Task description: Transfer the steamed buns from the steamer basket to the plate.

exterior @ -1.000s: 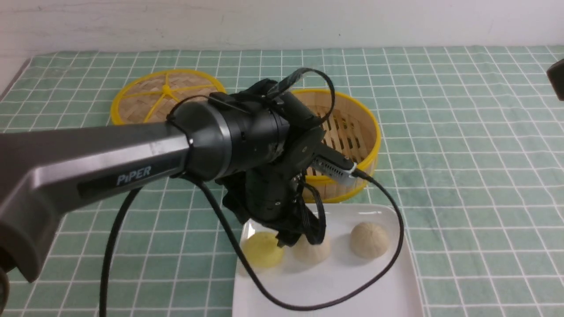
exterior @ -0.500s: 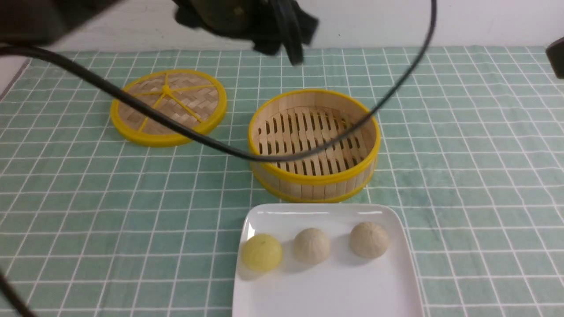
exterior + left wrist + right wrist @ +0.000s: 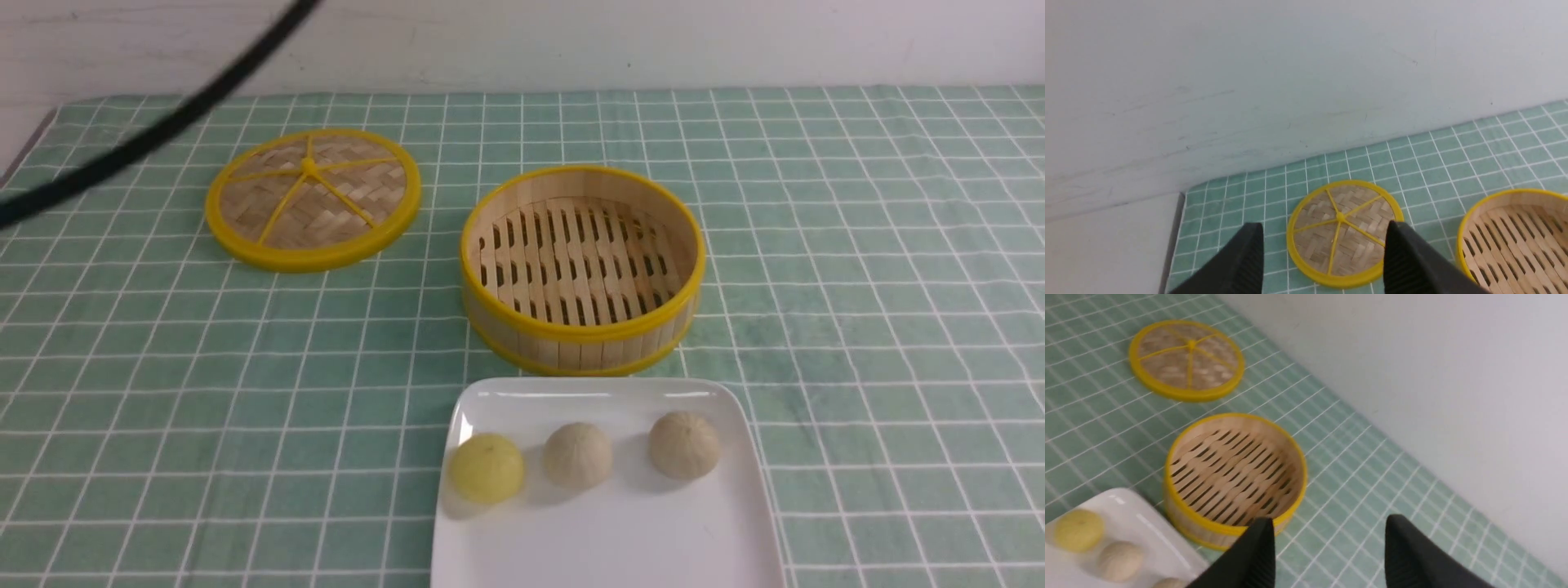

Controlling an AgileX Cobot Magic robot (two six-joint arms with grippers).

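Three steamed buns [image 3: 578, 456] lie on the plate [image 3: 604, 539]; the steamer basket [image 3: 571, 347] is empty, so nothing seems left; left gripper [image 3: 1323, 228] and right gripper [image 3: 1329, 522] gape, holding nothing.

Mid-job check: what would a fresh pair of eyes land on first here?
Three small round steamed buns, one pale yellow and two cream, sit in a row on the glossy white square plate nearest the robot. Just behind it stands the round bamboo-slat steamer basket, empty, with the flat woven yellow-rimmed lid lying apart to its left.

Three steamed buns [image 3: 577, 456] sit on the plate [image 3: 620, 543], near the upright steamer basket [image 3: 581, 335]
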